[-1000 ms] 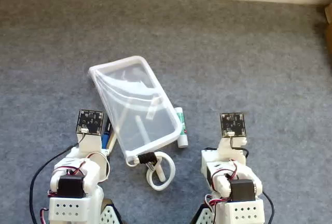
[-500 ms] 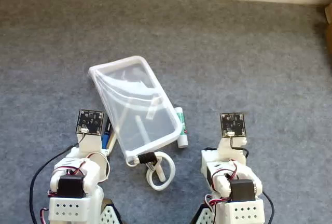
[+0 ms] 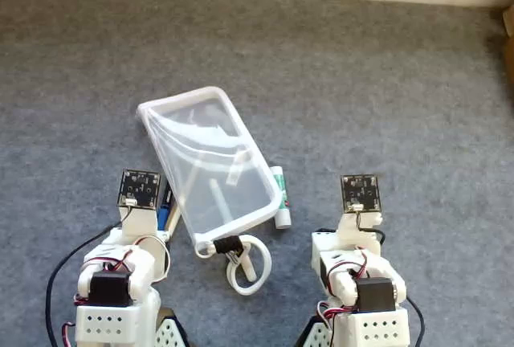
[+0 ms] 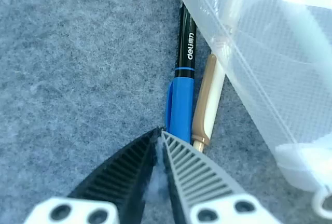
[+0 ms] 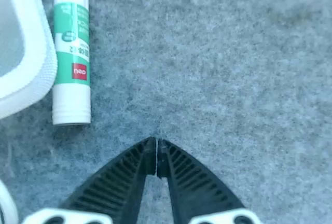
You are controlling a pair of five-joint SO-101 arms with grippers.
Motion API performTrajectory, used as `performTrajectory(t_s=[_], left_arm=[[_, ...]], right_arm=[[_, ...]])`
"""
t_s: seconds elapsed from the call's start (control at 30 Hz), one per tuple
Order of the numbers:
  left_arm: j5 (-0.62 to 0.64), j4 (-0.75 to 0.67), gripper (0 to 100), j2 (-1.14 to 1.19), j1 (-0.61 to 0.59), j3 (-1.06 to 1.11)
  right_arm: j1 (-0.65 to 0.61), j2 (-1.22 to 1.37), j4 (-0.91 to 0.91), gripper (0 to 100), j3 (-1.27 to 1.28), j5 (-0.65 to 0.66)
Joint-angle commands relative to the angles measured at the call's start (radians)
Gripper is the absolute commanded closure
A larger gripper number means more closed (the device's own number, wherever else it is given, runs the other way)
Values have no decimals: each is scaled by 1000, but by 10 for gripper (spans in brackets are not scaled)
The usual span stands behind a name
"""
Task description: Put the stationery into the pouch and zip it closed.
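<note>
A clear mesh pouch [image 3: 210,162] with a white zip border lies flat on the grey carpet, its puller and white ring [image 3: 245,263] toward the arms. A green and white glue stick [image 3: 279,195] lies by its right edge, and shows as the glue stick [image 5: 71,81] in the right wrist view. A black pen with a blue cap [image 4: 181,97] and a beige pen [image 4: 207,105] lie along the pouch [image 4: 270,53] on its left side. My left gripper [image 4: 160,133] is shut, its tips just short of the blue cap. My right gripper [image 5: 156,143] is shut over bare carpet, apart from the glue stick.
Grey carpet [image 3: 385,82] covers the whole work surface, with a pale wall strip along the far edge. A brown object [image 3: 509,38] shows at the right border. Both arm bases [image 3: 120,299] sit at the near edge.
</note>
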Motion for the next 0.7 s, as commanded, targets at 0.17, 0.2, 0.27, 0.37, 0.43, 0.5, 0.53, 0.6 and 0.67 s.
performTrajectory(t_s=[0.17,0.2,0.27,0.37,0.43,0.5,0.53,0.6,0.67], left_arm=[[-9,8,992,-8,-7,19],[-9,8,992,-8,-7,19],[-9,8,992,-8,-7,19],[-9,8,992,-8,-7,19],[-9,8,992,-8,-7,19],[-9,8,992,-8,-7,19],[-9,8,992,-8,-7,19],[-9,8,992,-8,-7,19],[-9,8,992,-8,-7,19]], right_arm=[[-64,-10,7,985,139,-8],[-67,-10,7,985,139,-8],[-64,-10,2,985,139,-8],[-59,-12,-5,985,110,-6],[-47,-12,-7,985,18,-6],[-8,-12,-8,985,-74,-6],[2,-12,-8,985,-117,-3],[2,-12,-10,985,-196,55],[2,-12,-19,985,-255,180]])
